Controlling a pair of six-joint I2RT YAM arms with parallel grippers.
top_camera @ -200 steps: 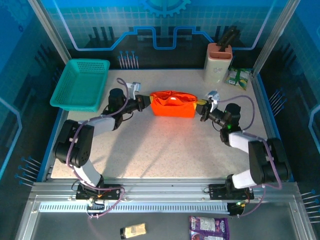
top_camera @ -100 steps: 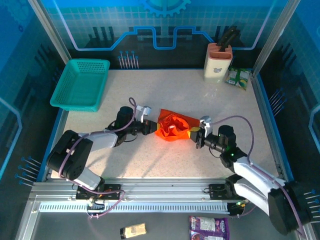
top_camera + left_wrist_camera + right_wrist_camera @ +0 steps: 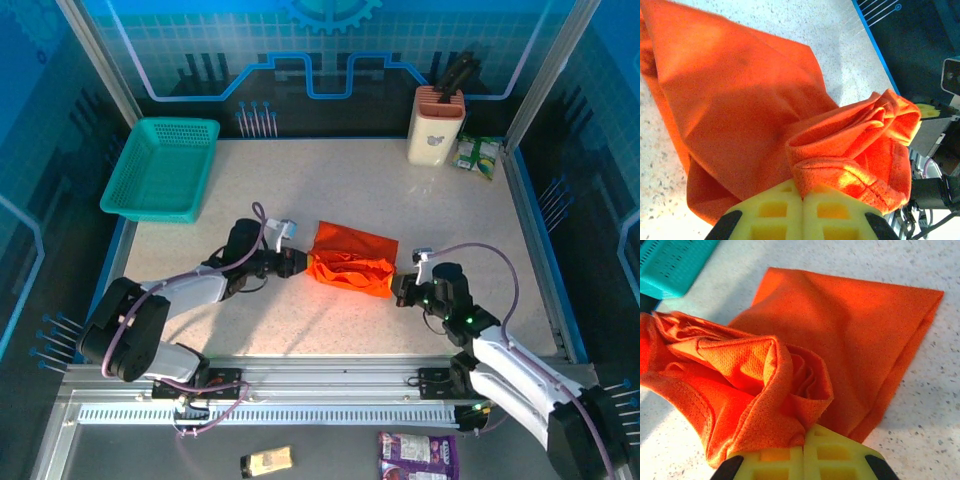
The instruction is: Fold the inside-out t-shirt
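Top external: L fingers [image 3: 292, 263] & R fingers [image 3: 400, 291] pinch t-shirt [image 3: 350, 262].

The bright orange soft-cloth t-shirt [image 3: 350, 260] lies in a small bundle, wider than deep, at mid-table. A smooth, flat layer is spread at the far side. Crumpled, fine-meshed folds with a stitched hem bunch along its near edge.

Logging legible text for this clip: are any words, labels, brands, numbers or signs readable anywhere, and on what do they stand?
No text here can be read.
On the green carton: printing, too small to read.
On the purple packet: printing, blurred.
On the knife block: a small grey mark, not legible.
On the back panel: a gear drawing, no words.
On the t-shirt: no print seen.
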